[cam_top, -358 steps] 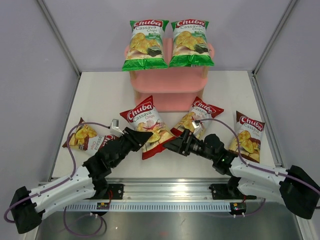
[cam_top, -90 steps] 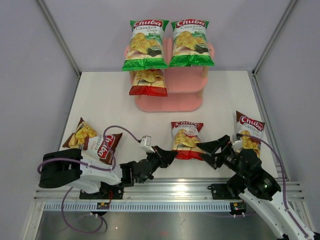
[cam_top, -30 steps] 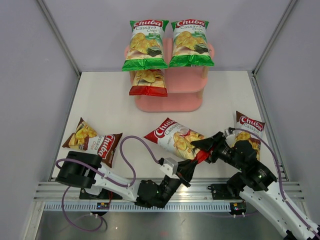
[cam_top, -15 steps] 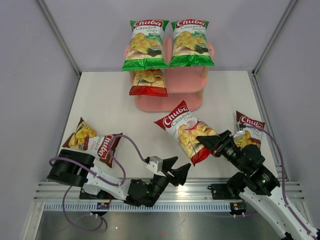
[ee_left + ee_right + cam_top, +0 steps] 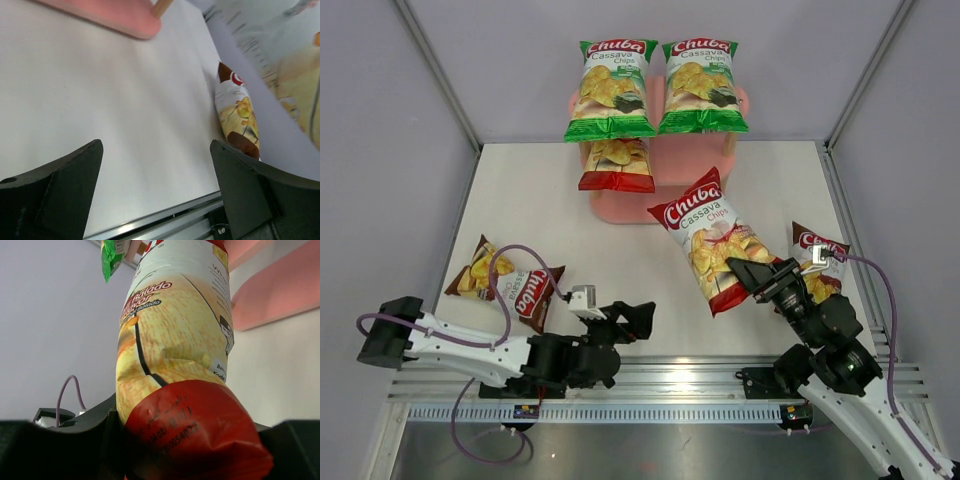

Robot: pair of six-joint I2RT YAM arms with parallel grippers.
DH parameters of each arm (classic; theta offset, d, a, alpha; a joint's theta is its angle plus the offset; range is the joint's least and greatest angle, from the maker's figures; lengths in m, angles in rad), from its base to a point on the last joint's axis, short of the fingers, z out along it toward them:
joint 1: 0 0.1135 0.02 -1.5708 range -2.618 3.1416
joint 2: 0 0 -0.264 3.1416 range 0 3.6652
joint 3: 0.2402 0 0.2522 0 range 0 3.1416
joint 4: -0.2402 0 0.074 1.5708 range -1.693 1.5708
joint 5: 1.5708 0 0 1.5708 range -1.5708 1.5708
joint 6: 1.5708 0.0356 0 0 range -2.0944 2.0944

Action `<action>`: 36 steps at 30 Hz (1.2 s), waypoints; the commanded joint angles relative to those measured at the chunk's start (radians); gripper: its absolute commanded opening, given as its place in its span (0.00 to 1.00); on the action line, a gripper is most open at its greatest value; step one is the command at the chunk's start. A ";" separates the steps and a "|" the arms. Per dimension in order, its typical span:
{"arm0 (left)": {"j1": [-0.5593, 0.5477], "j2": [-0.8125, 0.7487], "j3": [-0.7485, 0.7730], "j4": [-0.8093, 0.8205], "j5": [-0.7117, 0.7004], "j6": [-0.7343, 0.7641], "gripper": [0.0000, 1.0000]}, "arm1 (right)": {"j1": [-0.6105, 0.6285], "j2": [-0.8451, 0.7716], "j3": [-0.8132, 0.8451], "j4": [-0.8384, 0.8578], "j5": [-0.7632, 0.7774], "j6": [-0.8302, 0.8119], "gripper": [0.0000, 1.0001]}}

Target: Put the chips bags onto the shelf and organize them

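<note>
The right gripper (image 5: 752, 277) is pinched on the crimped bottom end of a red chips bag (image 5: 713, 238). In the right wrist view that red seam is creased and dented between the matte black fingers, and above it the bag's pale back swells out smooth and glossy, printed with small text. From above, the bag is a puffed pillow carried clear of the white table (image 5: 540, 200). It is tilted, and its red "Chuba" logo end points at the shelf (image 5: 692, 165), with the top corner overlapping the lowest board in that view. The left gripper (image 5: 155, 145) hangs low over the near part of the table with its two broad, dull black fingers spread wide and nothing between them. The shelf is pink, with rounded-end boards and pale wooden posts. Two green bags (image 5: 611, 88) (image 5: 701, 85) lie side by side on its top board, logos to the far side, both shiny and full. A second red bag (image 5: 616, 165) sits on the left half of the middle board, half hidden under the green one above. A dark brown bag (image 5: 510, 280) lies slantwise on the table's left side, near the left arm. Another dark brown bag (image 5: 815, 247) lies on the right side, partly covered by the right arm.
</note>
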 commanded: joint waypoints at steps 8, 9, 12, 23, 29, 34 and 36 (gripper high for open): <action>0.041 -0.207 -0.015 -0.665 -0.039 -0.367 0.99 | -0.003 0.251 0.053 0.385 0.096 -0.043 0.15; 0.044 -0.219 -0.015 -0.712 -0.026 -0.377 0.99 | -0.003 0.271 0.049 0.431 0.099 -0.037 0.15; 0.059 -0.231 -0.003 -0.717 0.015 -0.333 0.99 | -0.003 0.339 0.039 0.526 0.119 -0.040 0.15; 0.199 -0.201 -0.067 -0.450 0.254 0.004 0.99 | -0.011 0.494 0.073 0.669 0.151 -0.045 0.15; 0.202 -0.127 -0.064 -0.363 0.293 0.037 0.99 | -0.040 0.592 0.108 0.766 0.131 -0.022 0.15; 0.202 -0.087 -0.053 -0.325 0.316 0.062 0.99 | -0.083 0.647 0.134 0.809 0.111 0.015 0.15; 0.202 -0.080 -0.053 -0.317 0.320 0.062 0.99 | -0.101 0.669 0.157 0.787 0.106 0.029 0.15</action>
